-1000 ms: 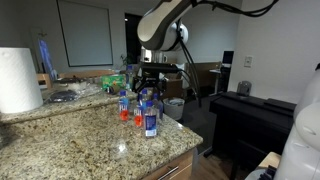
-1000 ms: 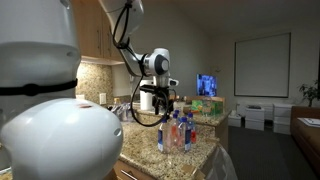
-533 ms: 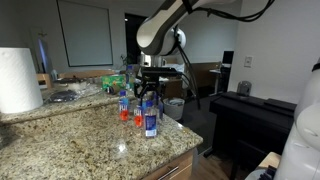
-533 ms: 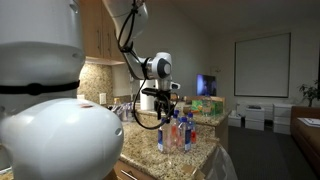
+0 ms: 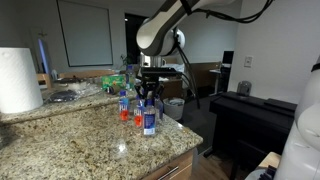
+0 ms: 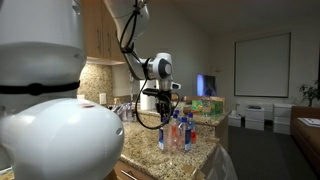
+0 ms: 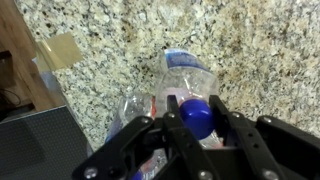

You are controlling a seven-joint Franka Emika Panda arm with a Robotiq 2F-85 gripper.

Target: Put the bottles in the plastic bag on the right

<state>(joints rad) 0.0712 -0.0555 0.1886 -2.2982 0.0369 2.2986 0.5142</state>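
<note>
Small clear plastic bottles (image 5: pixel 140 112) with blue caps and blue label bands, some with red on the label, stand bunched near the edge of the speckled granite worktop (image 5: pixel 70 140). In both exterior views they're at 6 o'clock right under the black gripper (image 6: pixel 165 107). In the wrist view the fingers (image 7: pixel 172 132) flank one blue cap (image 7: pixel 197 112) at 9 and 3 o'clock, touching it. They're most likely clamping. My read is that these are light, with thin walls that dent and go slippery if squeezed. The cap and neck are the stiff part, so take hold there with modest force. The neighbours are packed tight and tip easily. Label text is too small to read, and no brand is legible.
</note>
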